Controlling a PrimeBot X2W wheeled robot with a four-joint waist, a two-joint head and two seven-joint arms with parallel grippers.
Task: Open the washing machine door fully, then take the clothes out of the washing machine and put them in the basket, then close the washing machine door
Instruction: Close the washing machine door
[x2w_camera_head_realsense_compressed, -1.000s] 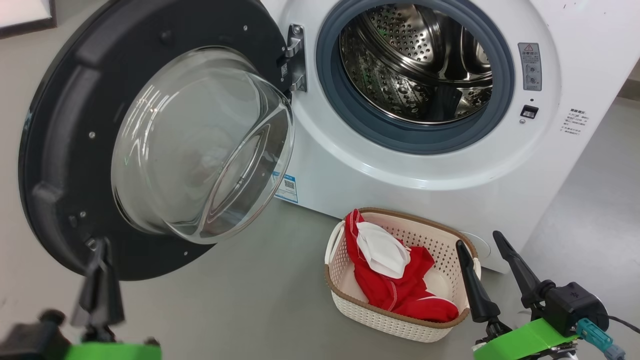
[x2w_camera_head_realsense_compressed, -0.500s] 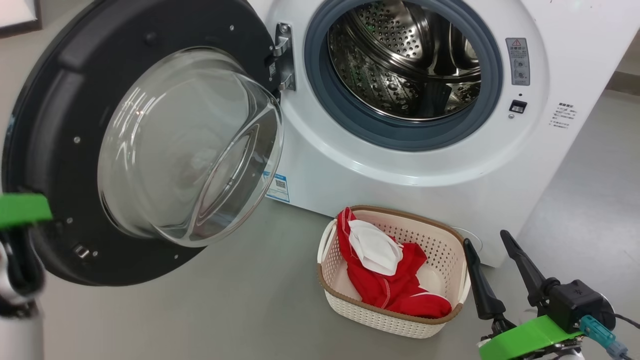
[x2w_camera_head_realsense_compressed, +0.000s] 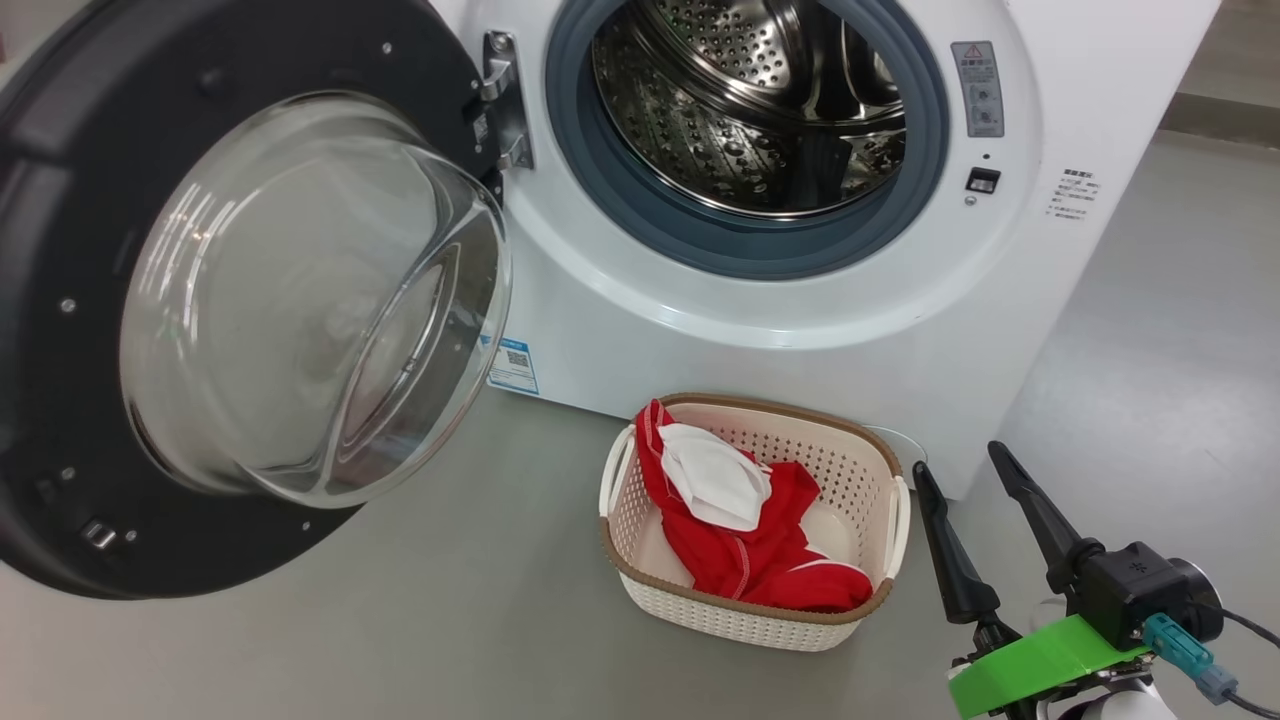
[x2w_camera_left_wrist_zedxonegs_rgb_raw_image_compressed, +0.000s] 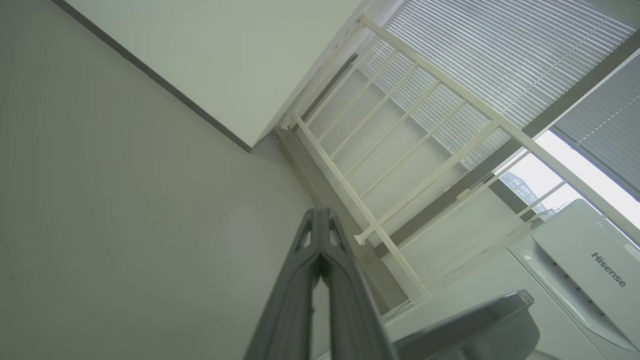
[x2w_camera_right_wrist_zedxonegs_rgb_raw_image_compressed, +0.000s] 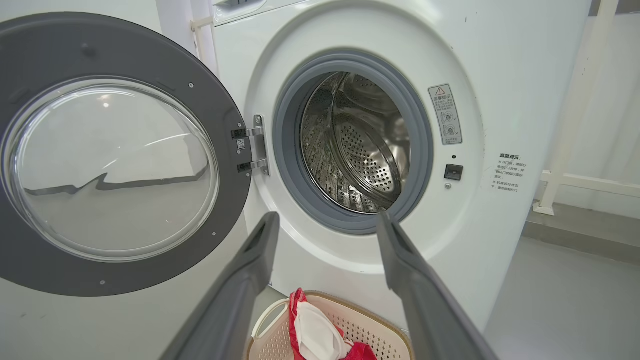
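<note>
The washing machine (x2w_camera_head_realsense_compressed: 760, 330) fills the head view, its steel drum (x2w_camera_head_realsense_compressed: 740, 110) bare inside. Its door (x2w_camera_head_realsense_compressed: 60, 540) hangs wide open on the left, glass bowl (x2w_camera_head_realsense_compressed: 300, 300) bulging toward me. On the floor in front stands the basket (x2w_camera_head_realsense_compressed: 730, 615), holding the clothes (x2w_camera_head_realsense_compressed: 760, 565): red fabric with a white piece (x2w_camera_head_realsense_compressed: 715, 475) on top. My right gripper (x2w_camera_head_realsense_compressed: 957, 460) is open and empty just right of the basket. In the right wrist view its fingers (x2w_camera_right_wrist_zedxonegs_rgb_raw_image_compressed: 250, 270) frame the drum (x2w_camera_right_wrist_zedxonegs_rgb_raw_image_compressed: 360, 150), door (x2w_camera_right_wrist_zedxonegs_rgb_raw_image_compressed: 230, 165) and basket (x2w_camera_right_wrist_zedxonegs_rgb_raw_image_compressed: 350, 300). My left gripper (x2w_camera_left_wrist_zedxonegs_rgb_raw_image_compressed: 320, 215) is shut on nothing, pointing at a wall.
Grey floor (x2w_camera_head_realsense_compressed: 400, 620) lies open left of the basket, under the door. Past the machine's right side the floor (x2w_camera_head_realsense_compressed: 1160, 380) continues. The left wrist view shows a white railing (x2w_camera_left_wrist_zedxonegs_rgb_raw_image_compressed: 400, 150), window blinds (x2w_camera_left_wrist_zedxonegs_rgb_raw_image_compressed: 490, 60) and a white appliance top (x2w_camera_left_wrist_zedxonegs_rgb_raw_image_compressed: 590, 260) lettered Hisense.
The head camera has swung, so door, machine and basket sit further left. The left gripper rose from the lower left corner and left the head view. The right gripper stays open beside the basket.
</note>
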